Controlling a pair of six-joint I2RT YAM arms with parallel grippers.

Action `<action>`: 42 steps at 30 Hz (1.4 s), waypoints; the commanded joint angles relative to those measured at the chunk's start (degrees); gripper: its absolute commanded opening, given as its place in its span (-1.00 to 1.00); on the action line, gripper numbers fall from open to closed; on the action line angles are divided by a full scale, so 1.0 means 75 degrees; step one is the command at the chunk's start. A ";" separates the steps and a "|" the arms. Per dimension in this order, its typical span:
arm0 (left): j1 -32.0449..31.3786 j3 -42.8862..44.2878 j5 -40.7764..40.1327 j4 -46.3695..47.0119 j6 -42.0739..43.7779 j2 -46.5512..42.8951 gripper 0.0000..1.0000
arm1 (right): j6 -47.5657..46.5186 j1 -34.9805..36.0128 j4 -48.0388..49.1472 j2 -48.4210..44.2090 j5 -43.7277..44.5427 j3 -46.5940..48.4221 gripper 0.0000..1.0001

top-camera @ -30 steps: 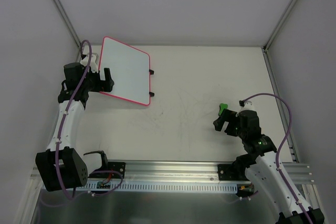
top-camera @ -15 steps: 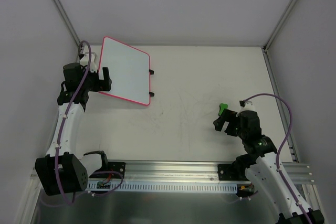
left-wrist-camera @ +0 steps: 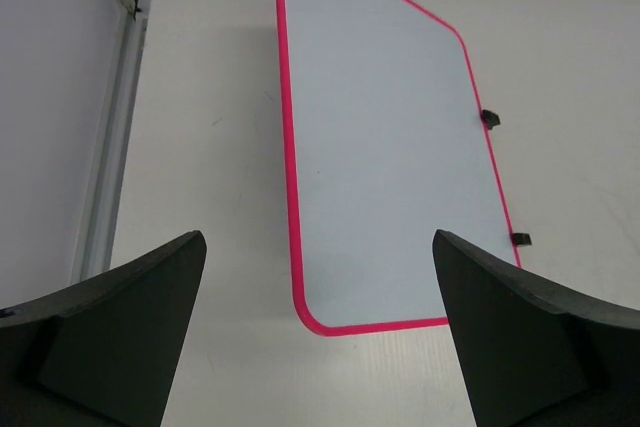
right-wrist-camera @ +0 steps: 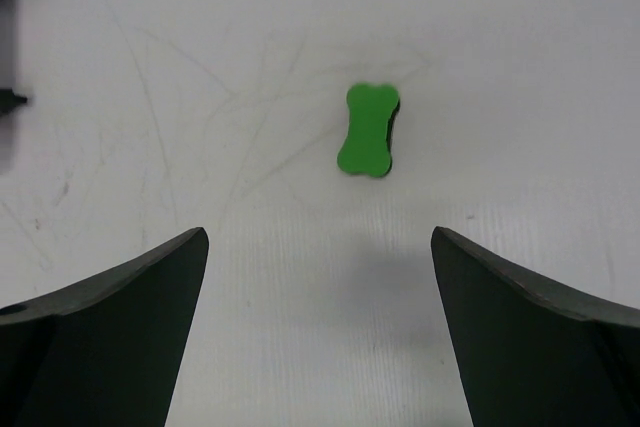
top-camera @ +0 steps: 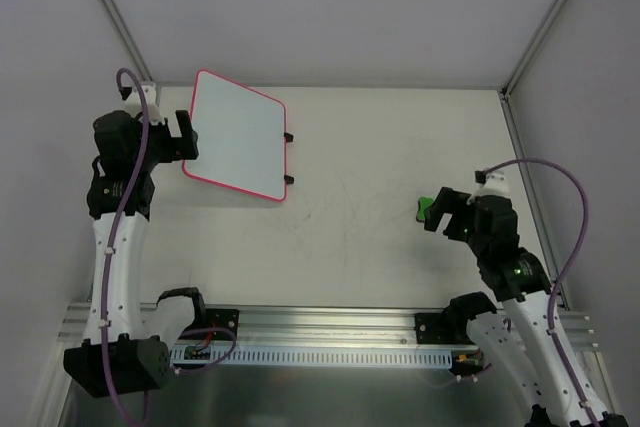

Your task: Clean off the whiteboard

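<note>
The whiteboard (top-camera: 238,137) has a pink-red frame and a blank white face, and sits at the far left of the table with two small black feet (top-camera: 289,158) on its right side. My left gripper (top-camera: 187,139) is open and empty just left of the board's near-left edge, not touching it. In the left wrist view the board (left-wrist-camera: 390,147) lies ahead between the open left gripper (left-wrist-camera: 320,347). The green bone-shaped eraser (top-camera: 424,209) lies on the table. My right gripper (top-camera: 442,214) is open and empty just right of it. In the right wrist view the eraser (right-wrist-camera: 369,129) lies ahead of the right gripper (right-wrist-camera: 320,347).
Grey walls and metal posts (top-camera: 115,17) enclose the table on the left, back and right. An aluminium rail (top-camera: 330,332) runs along the near edge. The board's black feet (right-wrist-camera: 10,99) show at the left edge of the right wrist view.
My left gripper has pulled back up and to the left, off the board's edge. My right gripper has moved up and slightly to the right, leaving the eraser on the table.
</note>
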 commanded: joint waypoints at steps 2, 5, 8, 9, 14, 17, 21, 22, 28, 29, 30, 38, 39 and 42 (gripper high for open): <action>-0.0033 0.1123 0.0057 -0.0711 -0.0359 -0.0605 0.97 | -0.1528 -0.0011 -0.0211 0.0264 0.1366 0.2200 0.99; -0.0173 0.1825 0.0151 -0.1180 -0.0441 -0.0851 0.97 | -0.2174 -0.0022 -0.0211 0.0417 0.1930 0.3176 0.98; -0.0337 0.2703 0.0140 -0.1683 -0.0453 -0.1039 0.98 | -0.3019 -0.0011 -0.0211 0.0581 0.2188 0.4395 0.98; -0.0385 0.2952 0.0152 -0.1813 -0.0453 -0.1121 0.98 | -0.3182 -0.0022 -0.0211 0.0639 0.2328 0.4944 0.98; -0.0607 0.4345 0.0105 -0.2259 -0.0418 -0.1379 0.97 | -0.3957 -0.0011 -0.0199 0.0687 0.2516 0.6201 0.98; -0.0725 0.4722 0.0070 -0.2365 -0.0430 -0.1648 0.97 | -0.4109 -0.0022 -0.0199 0.0582 0.2435 0.6694 0.98; -0.0900 0.4934 -0.0059 -0.2365 -0.0430 -0.1813 0.97 | -0.4297 -0.0022 -0.0211 0.0324 0.2388 0.7058 0.98; -0.0924 0.4946 -0.0117 -0.2365 -0.0418 -0.1929 0.98 | -0.4344 -0.0022 -0.0199 0.0277 0.2411 0.7117 0.98; -0.1100 0.5016 -0.0516 -0.2353 -0.0336 -0.2200 0.98 | -0.4473 -0.0011 -0.0188 0.0078 0.2329 0.7445 0.98; -0.1111 0.5051 -0.0539 -0.2365 -0.0313 -0.2223 0.98 | -0.4485 -0.0022 -0.0130 0.0078 0.2329 0.7457 0.98; -0.1100 0.5063 -0.0563 -0.2365 -0.0301 -0.2235 0.97 | -0.4485 -0.0022 -0.0106 0.0078 0.2341 0.7469 0.98; -0.1369 0.5040 -0.1019 -0.2365 -0.0230 -0.2492 0.97 | -0.4520 -0.0022 -0.0094 0.0159 0.2036 0.7551 0.98; -0.1393 0.5040 -0.1043 -0.2365 -0.0219 -0.2516 0.97 | -0.4508 -0.0011 -0.0094 0.0171 0.2013 0.7562 0.98; -0.1440 0.5017 -0.1067 -0.2353 -0.0254 -0.2528 0.97 | -0.4473 -0.0011 -0.0059 0.0206 0.1954 0.7551 0.98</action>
